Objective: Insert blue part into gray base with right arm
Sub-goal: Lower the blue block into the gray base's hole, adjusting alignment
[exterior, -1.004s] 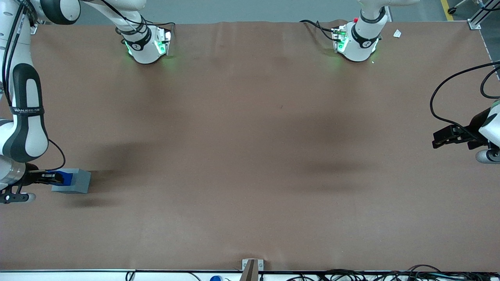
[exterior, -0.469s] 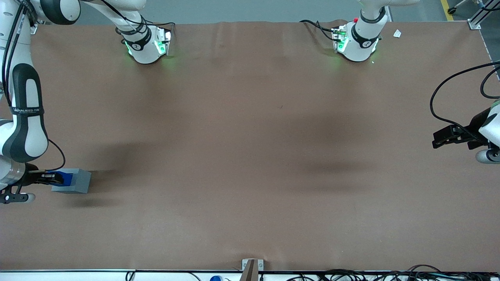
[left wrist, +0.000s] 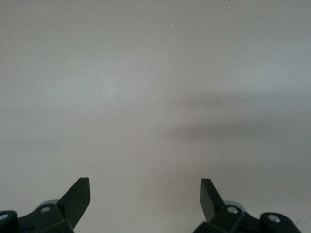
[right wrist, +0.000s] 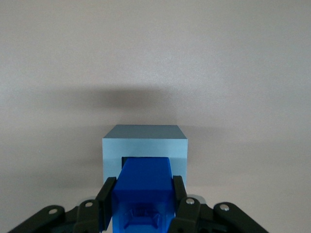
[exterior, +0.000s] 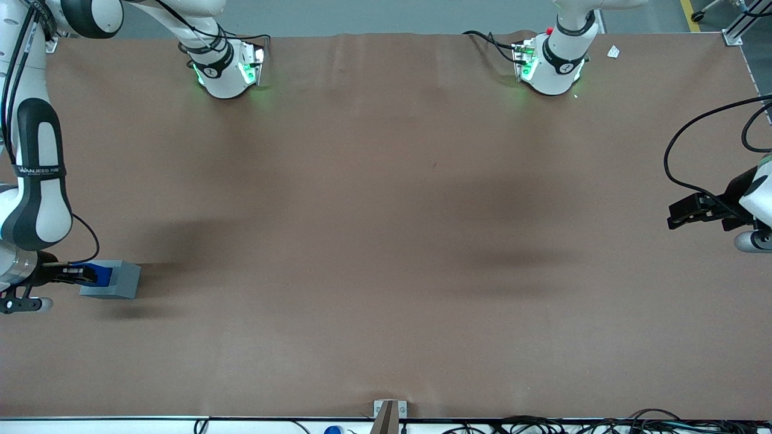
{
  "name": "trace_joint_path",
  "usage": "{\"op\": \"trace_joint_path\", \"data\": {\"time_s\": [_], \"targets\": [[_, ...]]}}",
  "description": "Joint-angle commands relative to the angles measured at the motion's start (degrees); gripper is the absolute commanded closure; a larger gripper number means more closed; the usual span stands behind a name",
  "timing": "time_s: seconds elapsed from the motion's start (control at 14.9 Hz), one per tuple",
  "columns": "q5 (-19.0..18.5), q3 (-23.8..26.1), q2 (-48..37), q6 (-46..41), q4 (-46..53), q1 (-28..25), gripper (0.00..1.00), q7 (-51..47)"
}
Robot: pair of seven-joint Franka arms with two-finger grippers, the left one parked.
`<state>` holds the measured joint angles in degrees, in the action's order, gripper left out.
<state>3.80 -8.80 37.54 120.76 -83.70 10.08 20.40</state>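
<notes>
Gripping the small bright-blue plastic block between both fingers, the black two-finger end effector holds it at the square recess of the matte gray cube-like base, which sits on the brown surface toward the working arm's end. Insertion looks complete; next calls for releasing the block.

Front view looks steeply down over the whole table; right wrist view looks closely past its fingers.
</notes>
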Motion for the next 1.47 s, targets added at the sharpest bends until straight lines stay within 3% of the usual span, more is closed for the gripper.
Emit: {"op": "trace_joint_path", "data": {"time_s": [0.0,0.8,0.87,0.94,1.0,1.07,1.14,1.41], "targets": [[0.68,0.71,0.52,0.00,0.38,0.99,0.99,0.17],[1.38,0.71,0.69,0.18,0.38,0.46,0.97,-0.62],[1.38,0.71,0.69,0.27,0.38,0.46,0.92,-0.62],[1.38,0.71,0.78,0.35,0.38,0.55,0.71,-0.36],[1.38,0.71,0.78,0.44,0.38,0.55,0.44,-0.27],[1.38,0.71,0.78,0.44,0.38,0.55,0.12,-0.36],[1.38,0.71,0.78,0.36,0.38,0.55,0.00,-0.45],[1.38,0.63,0.08,-0.26,0.56,0.03,0.00,-0.54]]}}
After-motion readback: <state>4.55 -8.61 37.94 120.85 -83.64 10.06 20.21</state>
